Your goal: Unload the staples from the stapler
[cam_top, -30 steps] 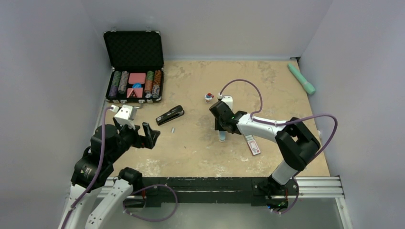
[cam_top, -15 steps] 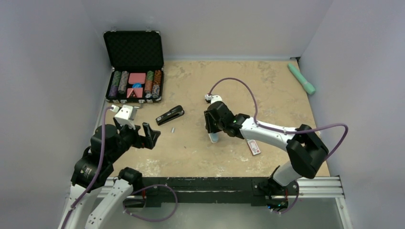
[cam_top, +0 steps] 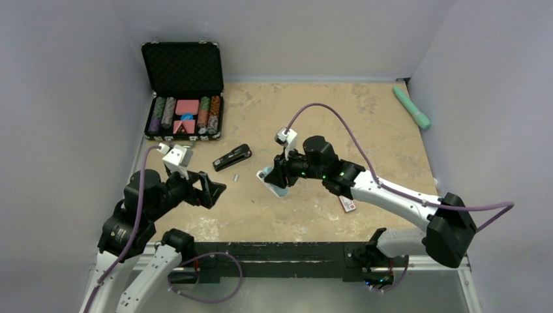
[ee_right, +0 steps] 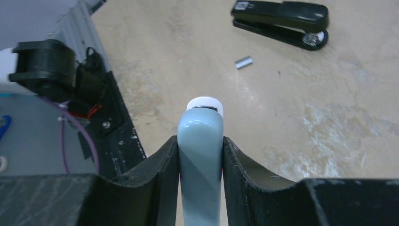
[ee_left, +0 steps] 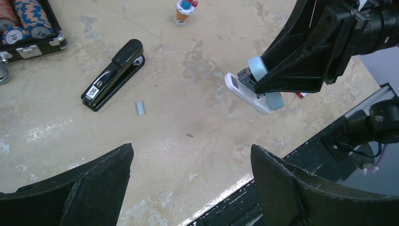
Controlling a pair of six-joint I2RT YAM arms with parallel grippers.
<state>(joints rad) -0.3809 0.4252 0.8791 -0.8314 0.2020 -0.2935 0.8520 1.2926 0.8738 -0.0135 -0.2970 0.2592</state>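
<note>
The black stapler [cam_top: 233, 157] lies closed on the table left of centre, also in the left wrist view [ee_left: 113, 75] and the right wrist view [ee_right: 282, 23]. The staples [cam_top: 236, 176], a tiny silvery strip, lie loose on the table just in front of it [ee_left: 140, 108] [ee_right: 243, 62]. My right gripper [cam_top: 277, 179] [ee_right: 200, 141] is shut on a pale blue-grey bar [ee_right: 200, 160] with a white underside [ee_left: 244, 92], held tilted above the table right of the staples. My left gripper [cam_top: 210, 187] [ee_left: 190, 148] is open and empty, above the table near the front left.
An open black case of poker chips [cam_top: 184, 98] stands at the back left. A small toy figure [ee_left: 184, 9] stands behind the stapler. A red-and-white packet [cam_top: 346, 199] lies under my right arm. A green tool [cam_top: 412, 107] lies at the back right. The black front rail [cam_top: 280, 251] borders the table.
My right arm has swung left and forward with the pale blue-grey bar, tilting it, and now hangs near the staples. My left gripper has shifted slightly right.
</note>
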